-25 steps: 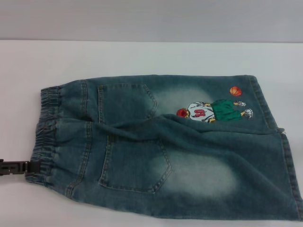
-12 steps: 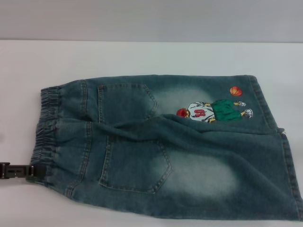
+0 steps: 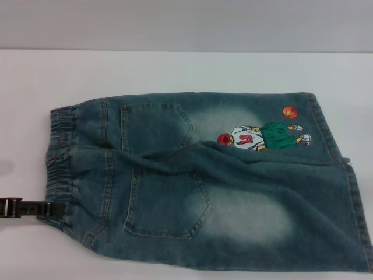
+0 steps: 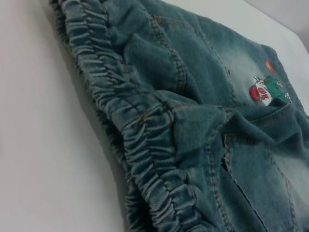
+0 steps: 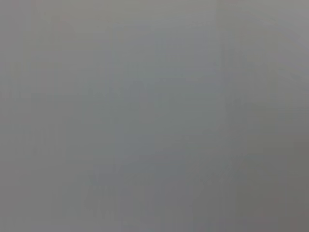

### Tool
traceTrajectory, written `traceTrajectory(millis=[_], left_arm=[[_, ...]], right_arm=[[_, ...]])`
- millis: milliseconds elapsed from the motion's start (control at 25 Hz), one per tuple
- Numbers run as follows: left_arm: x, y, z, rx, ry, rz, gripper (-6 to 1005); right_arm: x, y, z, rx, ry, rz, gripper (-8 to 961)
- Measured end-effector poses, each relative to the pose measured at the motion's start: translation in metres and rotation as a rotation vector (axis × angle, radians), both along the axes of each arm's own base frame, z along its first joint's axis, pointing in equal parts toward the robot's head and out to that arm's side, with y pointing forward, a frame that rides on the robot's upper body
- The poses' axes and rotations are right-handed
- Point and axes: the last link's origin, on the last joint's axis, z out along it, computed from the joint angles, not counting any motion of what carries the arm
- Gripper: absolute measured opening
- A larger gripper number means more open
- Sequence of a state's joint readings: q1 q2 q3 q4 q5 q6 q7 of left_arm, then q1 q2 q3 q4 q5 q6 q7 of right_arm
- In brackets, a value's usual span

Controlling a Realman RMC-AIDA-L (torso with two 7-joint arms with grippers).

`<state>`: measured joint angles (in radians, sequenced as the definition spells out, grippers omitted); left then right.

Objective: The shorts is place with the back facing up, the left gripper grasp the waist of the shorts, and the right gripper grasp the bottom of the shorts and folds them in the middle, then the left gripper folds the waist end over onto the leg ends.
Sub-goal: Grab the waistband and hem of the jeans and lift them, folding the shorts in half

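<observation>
Blue denim shorts [image 3: 221,192] lie flat on the white table [image 3: 175,70], back pockets up. The elastic waist [image 3: 58,157] is on the left and the leg ends [image 3: 355,204] on the right. My left gripper [image 3: 55,209] reaches in from the left edge as a thin black bar. Its tip touches the near corner of the waist. The left wrist view looks along the gathered waist [image 4: 145,130] from close up. The right gripper is out of view, and the right wrist view shows only plain grey.
A cartoon print [image 3: 262,136] with a small basketball sits on the far leg, and it also shows as the print [image 4: 265,89] in the left wrist view. A fold ridge runs between the two legs. Bare white table surrounds the shorts on the far and left sides.
My left gripper has slid to the right and slightly nearer, into the waist's near corner. That corner has bunched a little to the right.
</observation>
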<state>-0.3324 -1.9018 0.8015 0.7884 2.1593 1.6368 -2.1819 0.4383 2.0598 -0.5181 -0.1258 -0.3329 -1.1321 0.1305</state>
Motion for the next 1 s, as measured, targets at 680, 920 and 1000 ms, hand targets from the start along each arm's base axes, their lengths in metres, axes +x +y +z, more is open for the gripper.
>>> traceTrajectory(millis=[680, 920, 1000], left_arm=[[-0.001, 0.0022, 0.0002, 0.01, 0.012, 0.008, 216], [-0.0008, 0.0007, -0.001, 0.005, 0.001, 0.018, 94], [-0.0005, 0.0014, -0.0014, 0.008, 0.0, 0.02, 78]], right_arm=[[0.0047, -0.0049, 0.0026, 0.011, 0.001, -0.016, 395], [0.0051, -0.0057, 0.0024, 0.009, 0.002, -0.016, 395], [0.0045, -0.0051, 0.0019, 0.008, 0.012, -0.008, 394]])
